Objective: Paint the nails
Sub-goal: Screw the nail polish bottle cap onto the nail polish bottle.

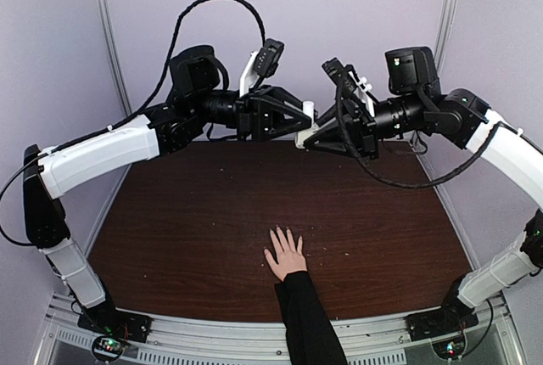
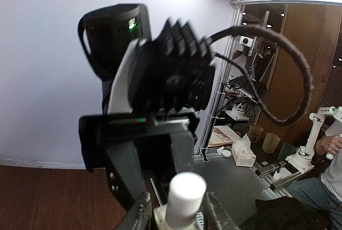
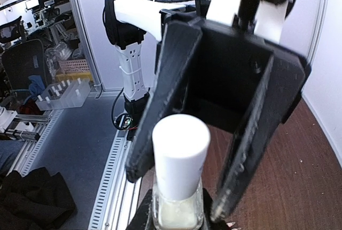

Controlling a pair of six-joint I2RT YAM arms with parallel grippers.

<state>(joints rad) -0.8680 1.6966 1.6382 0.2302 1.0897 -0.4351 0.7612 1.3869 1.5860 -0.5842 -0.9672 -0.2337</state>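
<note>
A light-skinned hand (image 1: 285, 256) with spread fingers and a black sleeve lies flat on the brown table near its front middle. Its nails are too small to make out. High above the back of the table the two grippers meet tip to tip. My right gripper (image 1: 309, 138) (image 3: 178, 222) is shut on the glass body of a small clear bottle (image 3: 176, 215), held upright. The bottle's white cap (image 3: 180, 152) (image 1: 308, 111) (image 2: 184, 198) stands between the spread fingers of my left gripper (image 1: 304, 120) (image 2: 179, 215). Those fingers (image 3: 160, 96) are open around the cap, with small gaps either side.
The dark brown table (image 1: 187, 229) ends at a metal rail (image 1: 254, 331) by the arm bases. Purple walls and metal frame posts (image 1: 109, 34) close it in on three sides. A black cable (image 1: 212, 0) loops above the left arm.
</note>
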